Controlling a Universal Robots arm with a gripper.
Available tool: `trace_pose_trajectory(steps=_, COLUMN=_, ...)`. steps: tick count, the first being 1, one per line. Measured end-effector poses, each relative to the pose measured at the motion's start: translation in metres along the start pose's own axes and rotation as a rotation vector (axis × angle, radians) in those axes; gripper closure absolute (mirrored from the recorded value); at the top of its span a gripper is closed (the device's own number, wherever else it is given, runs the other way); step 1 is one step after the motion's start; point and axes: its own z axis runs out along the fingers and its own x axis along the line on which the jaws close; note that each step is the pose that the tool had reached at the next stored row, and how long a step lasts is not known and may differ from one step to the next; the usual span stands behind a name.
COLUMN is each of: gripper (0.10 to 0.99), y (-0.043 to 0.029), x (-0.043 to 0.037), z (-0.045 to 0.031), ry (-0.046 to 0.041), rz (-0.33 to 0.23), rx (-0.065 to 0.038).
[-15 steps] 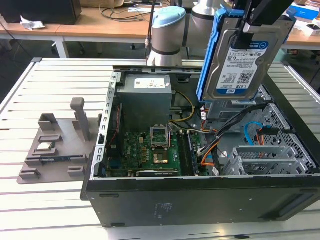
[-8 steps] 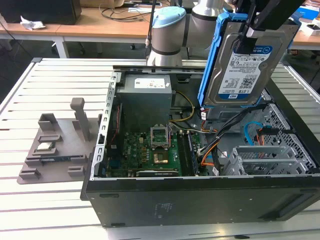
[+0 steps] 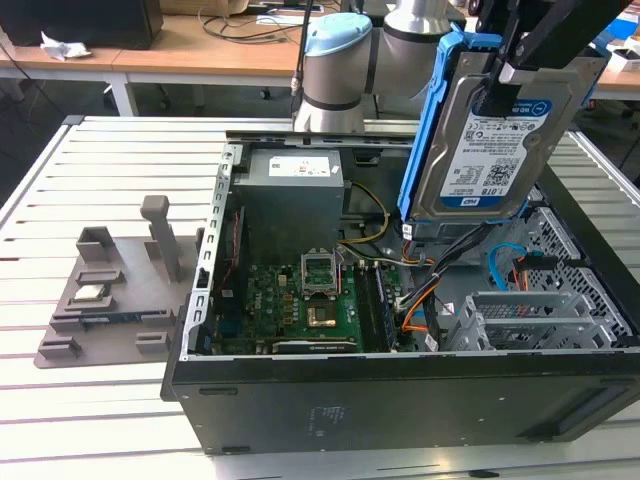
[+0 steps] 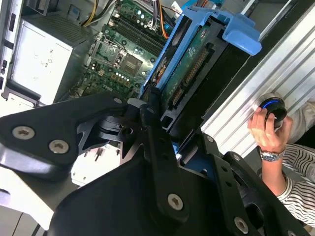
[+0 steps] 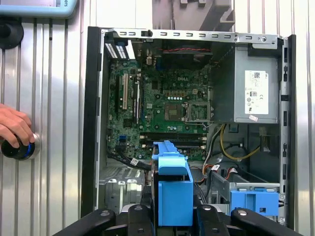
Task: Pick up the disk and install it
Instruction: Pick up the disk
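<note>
Exterior view: fingers (image 3: 498, 92) clamp the disk (image 3: 490, 150), tilted above the open computer case (image 3: 400, 405). Loose cables (image 3: 420, 305) beneath the fingers could snag it, I judge, and twist it in the grip.

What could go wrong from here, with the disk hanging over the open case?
The gripper holds the disk tilted, by its upper end; a slip could drop it into the case.
Loose cables lie below the disk and could snag or get pinched.
A person's hand rests on a round knob beside the case, close to where the gripper works.

Black tool (image 5: 173, 216), silver arm (image 3: 330, 95), pale-blue cap (image 3: 338, 33)
</note>
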Motion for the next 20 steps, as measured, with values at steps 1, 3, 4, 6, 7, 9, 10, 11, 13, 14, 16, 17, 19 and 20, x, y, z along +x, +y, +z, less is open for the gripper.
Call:
trace_pose_trajectory(steps=1, gripper=0.722, y=0.0000, x=0.0012, z=0.0000, ry=0.0000, rz=0.000, rx=0.000)
trace_pose_trajectory(steps=3, gripper=0.722, y=0.0000, x=0.0033, z=0.0001, ry=0.0000, rz=0.000, rx=0.000)
trace_pose_trajectory(steps=4, gripper=0.722, y=0.0000, x=0.0056, z=0.0002, ry=0.0000, rz=0.000, rx=0.000)
trace_pose_trajectory(steps=6, gripper=0.722, y=0.0000, x=0.0093, z=0.0003, ry=0.0000, rz=0.000, rx=0.000)
trace_pose_trajectory(steps=7, gripper=0.722, y=0.0000, x=0.0103, z=0.0003, ry=0.0000, rz=0.000, rx=0.000)
trace_pose_trajectory(steps=9, gripper=0.722, y=0.0000, x=0.0143, z=0.0005, ry=0.0000, rz=0.000, rx=0.000)
trace_pose_trajectory(steps=10, gripper=0.722, y=0.0000, x=0.0156, z=0.0005, ry=0.0000, rz=0.000, rx=0.000)
trace_pose_trajectory(steps=11, gripper=0.722, y=0.0000, x=0.0171, z=0.0005, ry=0.0000, rz=0.000, rx=0.000)
trace_pose_trajectory(steps=13, gripper=0.722, y=0.0000, x=0.0190, z=0.0006, ry=0.0001, rz=0.000, rx=0.000)
trace_pose_trajectory(steps=14, gripper=0.722, y=0.0000, x=0.0211, z=0.0007, ry=0.0001, rz=0.000, rx=0.000)
trace_pose_trajectory(steps=16, gripper=0.722, y=0.0000, x=0.0249, z=0.0008, ry=0.0001, rz=0.000, rx=0.000)
trace_pose_trajectory(steps=17, gripper=0.722, y=0.0000, x=0.0260, z=0.0009, ry=0.0001, rz=0.000, rx=0.000)
trace_pose_trajectory(steps=19, gripper=0.722, y=0.0000, x=0.0318, z=0.0010, ry=0.0001, rz=0.000, rx=0.000)
trace_pose_trajectory(steps=20, gripper=0.722, y=0.0000, x=0.0343, z=0.0011, ry=0.0001, rz=0.000, rx=0.000)
